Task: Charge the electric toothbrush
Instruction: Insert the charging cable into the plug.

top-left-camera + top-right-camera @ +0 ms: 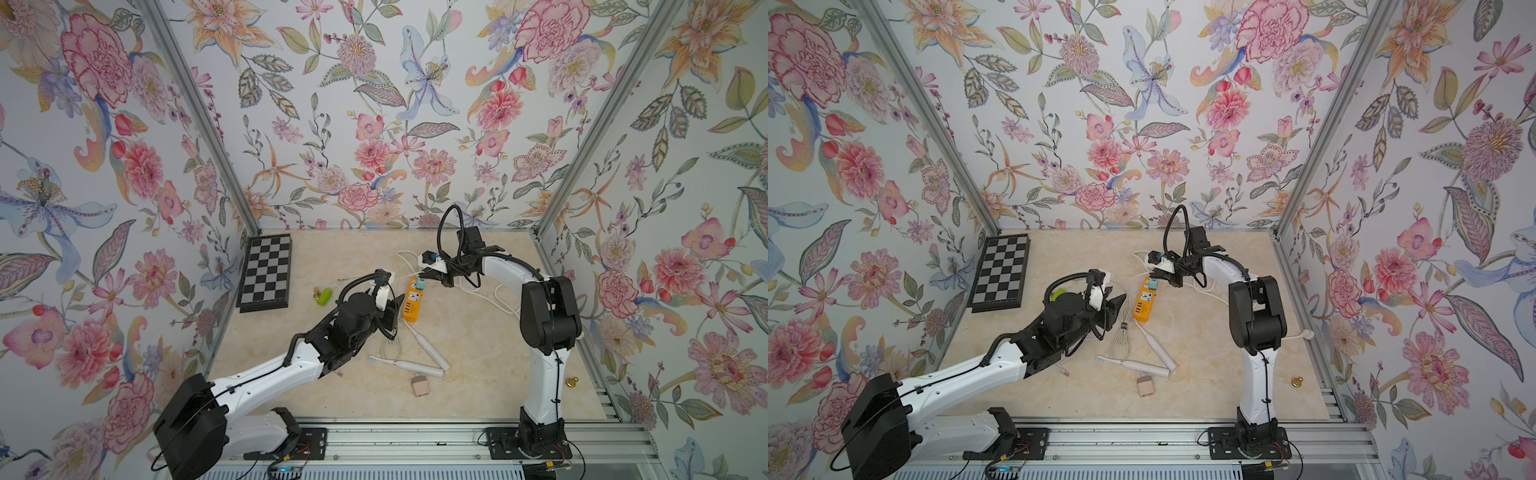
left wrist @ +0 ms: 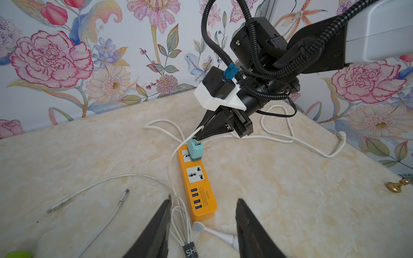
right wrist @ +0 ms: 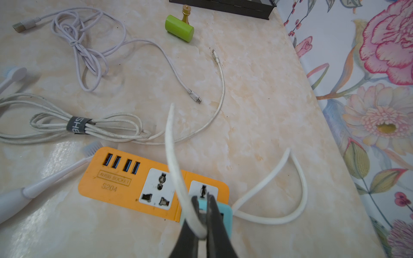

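Beside orange strip, white toothbrush flat, right gripper clamping cable, left gripper apart.

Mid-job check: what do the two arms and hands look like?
White shells, black joints and black ribbed conduit on left arm and right arm. Two black tapered fingers on left hand and right hand. White mount with blue connector behind the right hand.

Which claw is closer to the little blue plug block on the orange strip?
Right. The right claw pinches the white cable right atop the blue block. The left claw hangs open at the other end of the orange strip.
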Controlling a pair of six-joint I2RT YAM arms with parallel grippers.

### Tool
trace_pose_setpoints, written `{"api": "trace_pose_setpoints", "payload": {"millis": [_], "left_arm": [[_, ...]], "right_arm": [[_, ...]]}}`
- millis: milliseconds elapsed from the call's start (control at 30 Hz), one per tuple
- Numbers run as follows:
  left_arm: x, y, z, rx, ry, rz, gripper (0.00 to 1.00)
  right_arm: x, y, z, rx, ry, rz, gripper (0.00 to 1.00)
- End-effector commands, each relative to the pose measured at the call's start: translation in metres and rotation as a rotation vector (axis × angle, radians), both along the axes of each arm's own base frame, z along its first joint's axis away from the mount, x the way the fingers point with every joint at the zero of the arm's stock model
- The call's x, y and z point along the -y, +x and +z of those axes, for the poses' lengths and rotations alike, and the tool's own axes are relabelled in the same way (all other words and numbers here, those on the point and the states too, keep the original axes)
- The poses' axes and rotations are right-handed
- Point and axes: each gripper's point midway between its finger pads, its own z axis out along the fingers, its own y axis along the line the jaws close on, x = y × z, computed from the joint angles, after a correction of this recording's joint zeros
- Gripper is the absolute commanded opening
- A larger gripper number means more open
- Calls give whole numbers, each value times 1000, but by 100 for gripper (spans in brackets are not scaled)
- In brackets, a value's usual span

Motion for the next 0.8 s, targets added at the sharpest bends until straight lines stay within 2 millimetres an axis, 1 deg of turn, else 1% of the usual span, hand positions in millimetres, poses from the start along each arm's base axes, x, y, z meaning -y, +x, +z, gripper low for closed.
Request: {"api": "trace_pose_setpoints", "payload": {"millis": [0,100,300,400,500,600,767], "left_arm": [[3,0,6,-3,-10,15,47],[3,0,6,-5,-7,15,47],[1,0,5,-8,1,25,47],[0,0,4,-10,6,29,47],[-1,0,4,-11,10,36,47],[0,0,3,-14,10,36,47],[0,1,2,-13,14,36,47]], "right_arm": [[7,-22,-32,-173,-44,21,0],[13,-13,-31,-184,-30,2,0],[23,-2,-43,-201,-41,-25,0],[23,1,-46,-216,-37,-27,0],[20,-1,-51,-226,-43,-14,0],[19,-4,-60,-245,-71,-5,0],[11,-14,-59,-255,-70,24,0]]}}
